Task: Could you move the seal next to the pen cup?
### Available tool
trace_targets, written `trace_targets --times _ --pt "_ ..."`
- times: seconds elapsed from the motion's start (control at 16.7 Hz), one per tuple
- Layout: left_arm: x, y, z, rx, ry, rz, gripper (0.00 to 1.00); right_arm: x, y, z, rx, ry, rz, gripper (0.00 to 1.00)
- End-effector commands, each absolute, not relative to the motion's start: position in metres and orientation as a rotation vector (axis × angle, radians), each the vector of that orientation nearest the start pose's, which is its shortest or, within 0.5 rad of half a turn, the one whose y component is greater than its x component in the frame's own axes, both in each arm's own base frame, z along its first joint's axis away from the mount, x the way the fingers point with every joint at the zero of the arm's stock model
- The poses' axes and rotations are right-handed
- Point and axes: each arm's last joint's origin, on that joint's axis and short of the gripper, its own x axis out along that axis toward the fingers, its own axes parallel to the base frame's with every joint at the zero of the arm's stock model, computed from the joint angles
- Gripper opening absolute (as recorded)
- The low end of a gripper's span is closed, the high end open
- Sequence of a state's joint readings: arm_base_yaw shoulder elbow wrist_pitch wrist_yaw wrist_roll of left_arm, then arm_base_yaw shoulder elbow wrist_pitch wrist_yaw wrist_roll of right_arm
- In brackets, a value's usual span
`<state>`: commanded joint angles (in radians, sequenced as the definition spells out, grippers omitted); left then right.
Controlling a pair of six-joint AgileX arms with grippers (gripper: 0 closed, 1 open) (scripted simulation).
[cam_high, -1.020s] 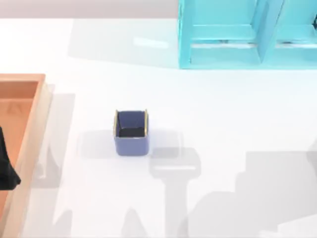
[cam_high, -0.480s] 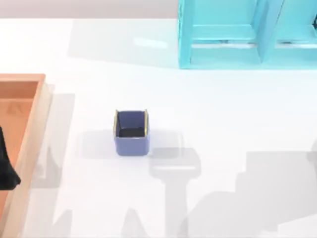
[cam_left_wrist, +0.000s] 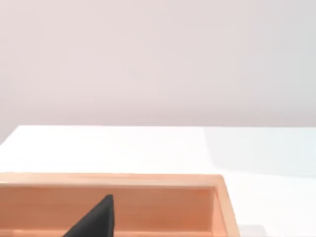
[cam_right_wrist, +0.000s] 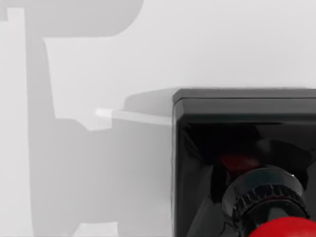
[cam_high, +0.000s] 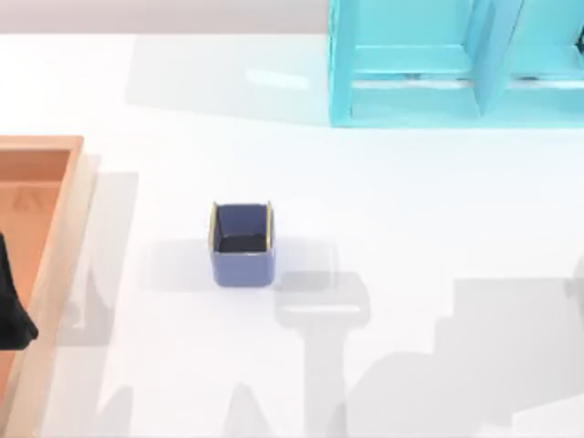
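1. Pen cup [cam_high: 243, 245]: blue-purple square cup w/ yellowish rim edges and dark interior, upright on the white table [cam_high: 411, 201], left of centre in the top view, nothing touching it.
2. Seal [cam_right_wrist: 244, 163]: seen close-up in the right wrist view; glossy black square base on the white tabletop [cam_right_wrist: 98, 163], dark ribbed collar above it, red knob [cam_right_wrist: 284, 228] at the frame edge.
3. Wooden tray [cam_high: 41, 246]: large, orange-brown, at the table's left edge, well apart from the cup. In the left wrist view its far wall [cam_left_wrist: 148, 202] runs across, white table beyond.
4. Turquoise shelf [cam_high: 456, 64]: at the back right, w/ upright dividers; well apart from the cup.
5. Left arm [cam_high: 13, 306]: dark part over the tray at the left edge; a dark tip [cam_left_wrist: 94, 222] also shows in the left wrist view. Finger state: cannot tell.
6. Right gripper: fingers cannot be made out, so state unknown.
7. Surface: glossy white, crossed by grey arm shadows near front and right. Pale plain wall [cam_left_wrist: 158, 59] behind.
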<state>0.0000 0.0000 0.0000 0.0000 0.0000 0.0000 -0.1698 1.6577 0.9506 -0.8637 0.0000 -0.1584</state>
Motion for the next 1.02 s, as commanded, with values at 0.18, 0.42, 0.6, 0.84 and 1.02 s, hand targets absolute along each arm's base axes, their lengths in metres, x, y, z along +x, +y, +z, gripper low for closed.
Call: trace_targets --times 0.18,0.42,0.6,0.84,1.02 --pt "0.106 -0.001 0.160 0.000 0.000 0.000 1.00 0.271 -0.045 0.151 0.008 1.569 -0.009 0.00" --pt "0.106 -0.001 0.160 0.000 0.000 0.000 1.00 0.285 -0.017 0.177 0.010 1.571 -0.010 0.00" --pt "0.106 -0.001 0.160 0.000 0.000 0.000 1.00 0.293 0.025 0.218 0.009 1.587 -0.010 0.00" --pt "0.106 -0.001 0.160 0.000 0.000 0.000 1.00 0.280 0.080 0.272 0.006 1.585 -0.012 0.00" --pt "0.106 -0.001 0.160 0.000 0.000 0.000 1.00 0.272 0.095 0.291 0.008 1.569 -0.009 0.00"
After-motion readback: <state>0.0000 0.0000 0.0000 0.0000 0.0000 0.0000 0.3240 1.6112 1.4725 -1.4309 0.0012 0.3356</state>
